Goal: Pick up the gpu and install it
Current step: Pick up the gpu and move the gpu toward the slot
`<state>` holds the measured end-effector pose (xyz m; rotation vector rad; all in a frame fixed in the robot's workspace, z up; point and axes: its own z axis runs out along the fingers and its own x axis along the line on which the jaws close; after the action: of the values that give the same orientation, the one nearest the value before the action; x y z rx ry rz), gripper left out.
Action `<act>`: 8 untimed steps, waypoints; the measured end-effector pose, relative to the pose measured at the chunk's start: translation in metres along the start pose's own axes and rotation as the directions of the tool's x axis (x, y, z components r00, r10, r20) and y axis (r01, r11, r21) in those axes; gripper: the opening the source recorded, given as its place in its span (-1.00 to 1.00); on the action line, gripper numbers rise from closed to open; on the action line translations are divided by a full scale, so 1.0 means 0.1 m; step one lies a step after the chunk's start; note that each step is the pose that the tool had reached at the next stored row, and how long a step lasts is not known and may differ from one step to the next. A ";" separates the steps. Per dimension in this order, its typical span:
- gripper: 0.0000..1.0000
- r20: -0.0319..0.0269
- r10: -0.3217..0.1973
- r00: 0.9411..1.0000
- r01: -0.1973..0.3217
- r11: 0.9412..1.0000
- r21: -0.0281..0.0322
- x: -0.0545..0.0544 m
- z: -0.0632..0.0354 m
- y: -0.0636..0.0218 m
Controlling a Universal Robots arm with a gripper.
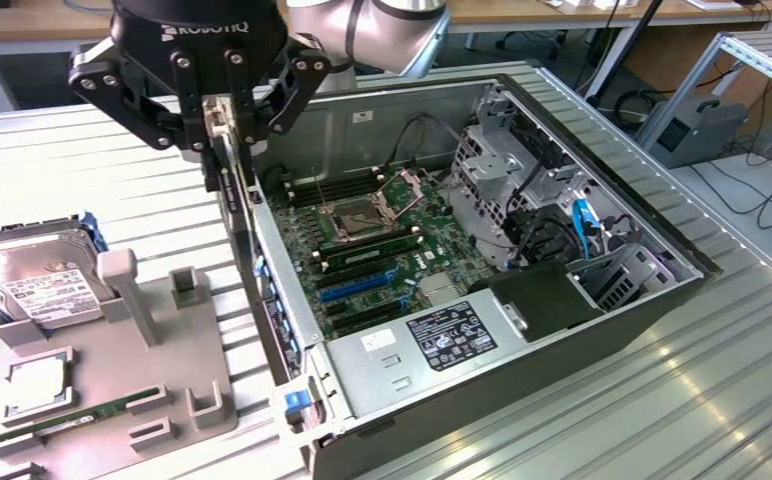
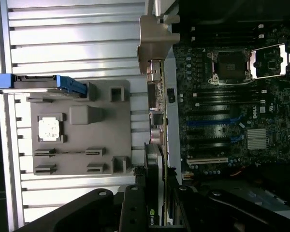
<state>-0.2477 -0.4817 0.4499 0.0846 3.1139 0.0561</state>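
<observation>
My gripper (image 1: 222, 125) hangs at the top of the exterior view, shut on the gpu (image 1: 230, 175), a thin black card held edge-on and upright. The card hangs at the left wall of the open computer case (image 1: 400, 400), above the grooved table. In the wrist view the gpu (image 2: 154, 159) runs away from the gripper (image 2: 157, 205), ending in its silver bracket (image 2: 154, 43). Beside the card, inside the case, lies the green motherboard (image 1: 373, 250) with its blue expansion slots (image 1: 353, 285) and open CPU socket (image 2: 231, 65).
A grey parts holder (image 1: 133, 370) sits at the exterior view's left, carrying a hard drive (image 1: 39, 285), a CPU (image 1: 39, 385) and a RAM stick (image 1: 79, 420). Inside the case are a drive cage (image 1: 506, 190), cables and a labelled power supply (image 1: 446, 335).
</observation>
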 end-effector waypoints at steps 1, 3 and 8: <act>-0.47 0.000 0.000 1.000 0.000 1.000 0.000 -0.03 0.000 0.001; -0.47 0.000 0.000 1.000 0.000 1.000 0.000 -0.08 0.002 0.004; -0.47 0.000 0.000 1.000 0.000 1.000 0.000 -0.24 0.006 0.014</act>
<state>-0.2239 -0.4816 0.4499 0.0845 3.1139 0.0561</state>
